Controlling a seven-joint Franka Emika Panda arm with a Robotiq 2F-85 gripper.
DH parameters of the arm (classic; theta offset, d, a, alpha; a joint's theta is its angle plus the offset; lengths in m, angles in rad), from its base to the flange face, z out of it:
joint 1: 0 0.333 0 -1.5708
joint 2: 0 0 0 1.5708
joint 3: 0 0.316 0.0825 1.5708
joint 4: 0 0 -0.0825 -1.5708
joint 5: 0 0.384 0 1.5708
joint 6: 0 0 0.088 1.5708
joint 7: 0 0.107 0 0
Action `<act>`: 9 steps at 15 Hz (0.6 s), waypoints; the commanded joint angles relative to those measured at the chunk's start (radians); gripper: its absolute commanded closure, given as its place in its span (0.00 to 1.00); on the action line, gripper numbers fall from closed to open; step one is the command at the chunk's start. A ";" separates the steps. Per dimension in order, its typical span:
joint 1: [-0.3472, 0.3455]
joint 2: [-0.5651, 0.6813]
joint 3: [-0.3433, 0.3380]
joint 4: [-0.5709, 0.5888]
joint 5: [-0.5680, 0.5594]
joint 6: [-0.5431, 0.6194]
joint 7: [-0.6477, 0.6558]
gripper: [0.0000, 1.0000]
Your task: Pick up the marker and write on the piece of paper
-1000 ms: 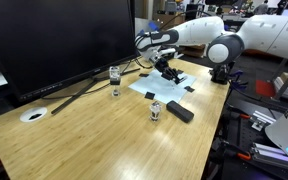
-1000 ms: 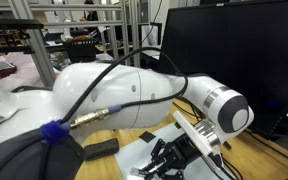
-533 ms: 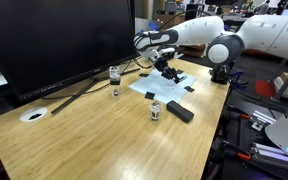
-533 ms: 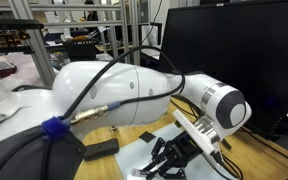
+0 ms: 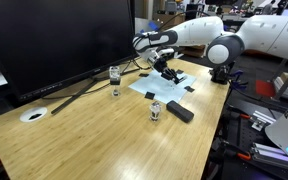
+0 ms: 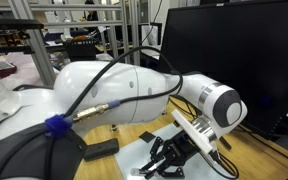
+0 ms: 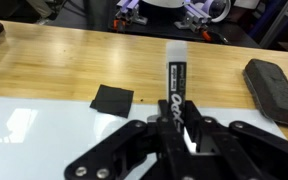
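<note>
Your gripper (image 7: 174,125) is clamped on the marker (image 7: 176,80), with the black fingers pressed against either side of its barrel. In the wrist view the marker is a white stick with a black label, and it runs straight up the frame away from the fingers. Its far end shows against the wood of the bench (image 7: 64,55), past the edge of the sheet. You can't tell from here whether the marker touches anything.

The piece of paper (image 7: 44,125) lies flat on the bench right under your gripper, pale bluish-white, filling the lower left of the wrist view. A black patch (image 7: 112,98) sits at its edge by the wood, just left of the marker. Off to the right, right by the edge of the sheet, a dark block (image 7: 274,88) lies on the wood.

In an exterior view the arm (image 5: 209,35) reaches in from the right, with the gripper (image 5: 166,70) low over the piece of paper (image 5: 169,90). The dark block (image 5: 181,113) lies just off the sheet's near edge, with a small bottle (image 5: 155,110) beside it. A glass jar (image 5: 115,80) stands farther left. A white disc (image 5: 32,115) lies well apart, near the bench's left end, in front of the big dark monitor (image 5: 54,40).

From the opposite side the gripper (image 6: 169,158) hangs below the bulky white arm, and the dark block (image 6: 99,150) lies to its left.
</note>
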 commanded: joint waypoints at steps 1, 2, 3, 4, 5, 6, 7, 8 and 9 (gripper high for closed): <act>0.013 0.001 -0.013 -0.009 -0.027 -0.001 -0.032 0.95; 0.014 0.002 -0.013 -0.011 -0.029 -0.002 -0.033 0.95; 0.015 0.002 -0.014 -0.014 -0.031 -0.001 -0.031 0.95; 0.014 0.002 -0.013 -0.017 -0.031 -0.001 -0.030 0.95; 0.014 0.002 -0.013 -0.019 -0.032 0.000 -0.028 0.95; 0.013 0.002 -0.013 -0.020 -0.033 0.000 -0.027 0.95; 0.013 0.002 -0.013 -0.021 -0.034 0.000 -0.028 0.95; 0.013 0.002 -0.013 -0.023 -0.035 0.001 -0.028 0.95; 0.013 0.002 -0.013 -0.025 -0.036 0.001 -0.030 0.95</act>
